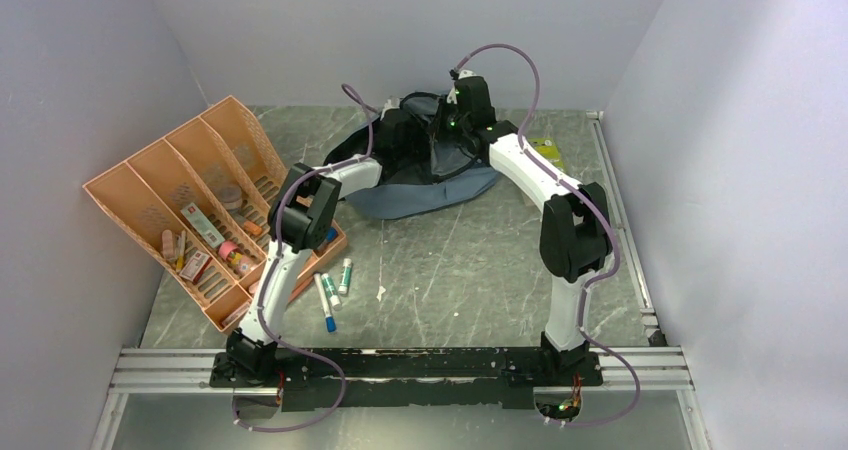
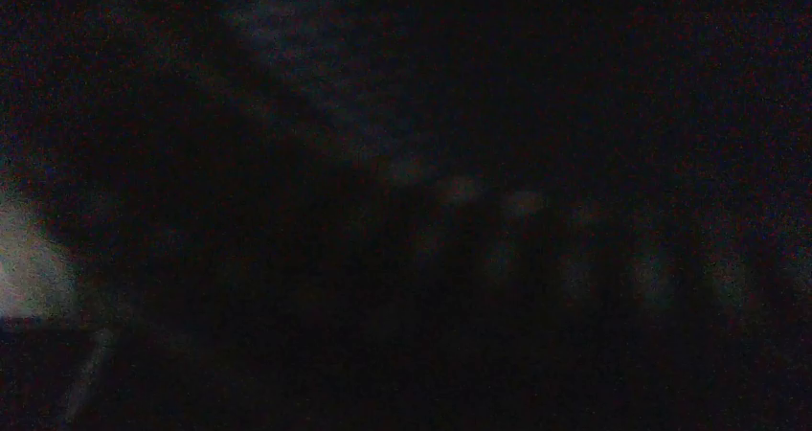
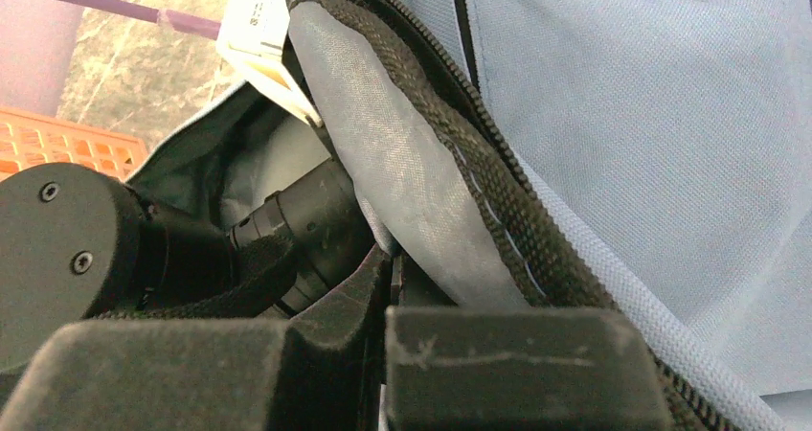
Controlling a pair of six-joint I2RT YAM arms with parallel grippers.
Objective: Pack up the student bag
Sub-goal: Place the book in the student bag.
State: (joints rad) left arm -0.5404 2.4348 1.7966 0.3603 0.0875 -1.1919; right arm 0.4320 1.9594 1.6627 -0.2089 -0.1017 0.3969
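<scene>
Right gripper [image 3: 387,321] fills the bottom of its own wrist view. Black fingers pressed together, pinching the black zippered rim of the student bag [image 3: 622,115]. Rim raised, mouth of the bag agape beside it.

Left arm's black wrist [image 3: 297,220] goes in through that mouth. Left gripper is buried inside the bag. Its wrist view is almost wholly dark; its fingers are partly open, but I cannot tell whether they touch anything.

From above: the bag lies at the far middle of the table [image 1: 470,270], grey-blue cloth slumped, both arms meeting over it.

- Orange tray [image 1: 170,200]: left of the bag and nearer the arm bases, with small items in its compartments.
- Loose markers [image 1: 330,295]: on the table nearer than the bag, just beside the tray.
- Yellow-green item [image 1: 545,150]: just right of the bag, too small to name.
</scene>
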